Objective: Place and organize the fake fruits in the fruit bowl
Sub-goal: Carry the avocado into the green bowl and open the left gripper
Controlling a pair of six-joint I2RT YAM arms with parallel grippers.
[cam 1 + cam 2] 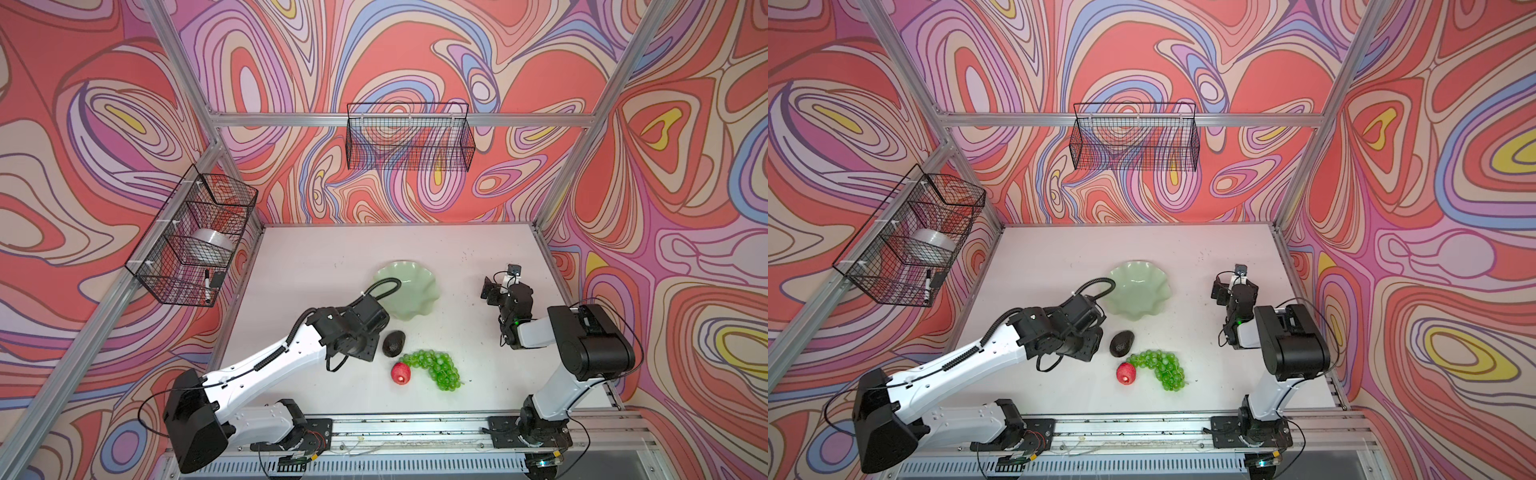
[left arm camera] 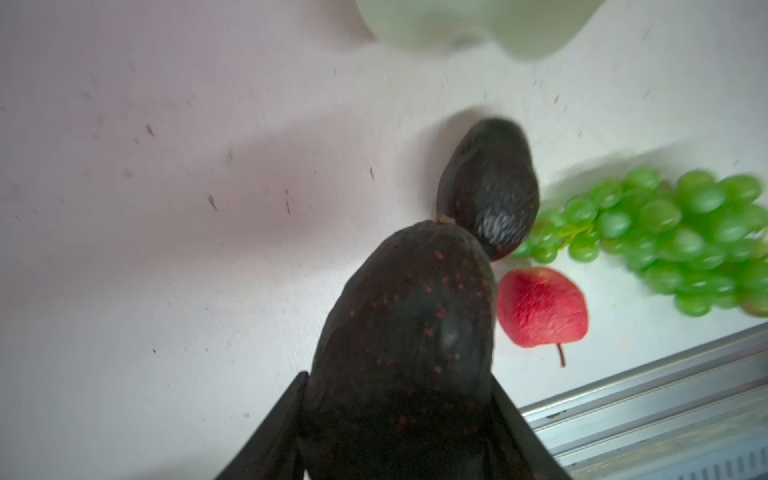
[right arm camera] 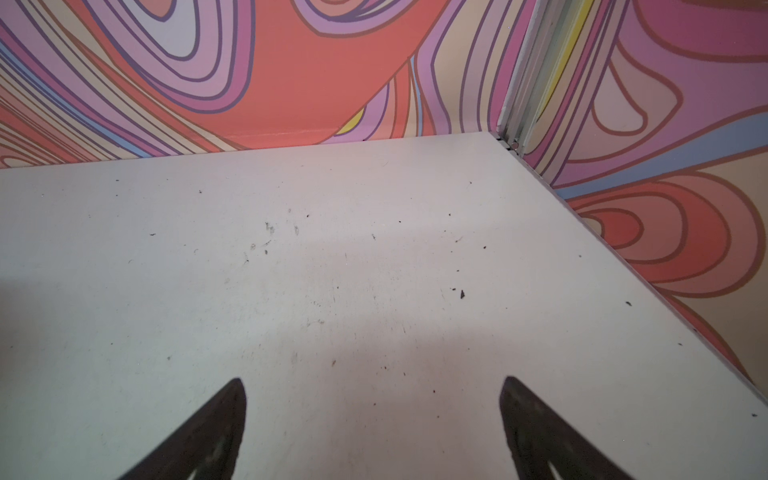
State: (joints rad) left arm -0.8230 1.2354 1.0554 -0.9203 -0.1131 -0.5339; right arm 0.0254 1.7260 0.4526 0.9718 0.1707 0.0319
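Dark avocado (image 2: 407,311) is clamped in the left end effector (image 2: 399,380). A second avocado (image 1: 393,343), the apple (image 1: 400,372) and the grapes (image 1: 436,368) lie together on the desk (image 1: 332,257) near the bowl (image 1: 415,291). The right end effector (image 3: 372,379) has its fingers apart.

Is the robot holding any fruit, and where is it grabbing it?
Yes. The left end effector grips one avocado by the sides of its fat end, and the stem tip sticks out free. The right end effector is open and holds nothing.
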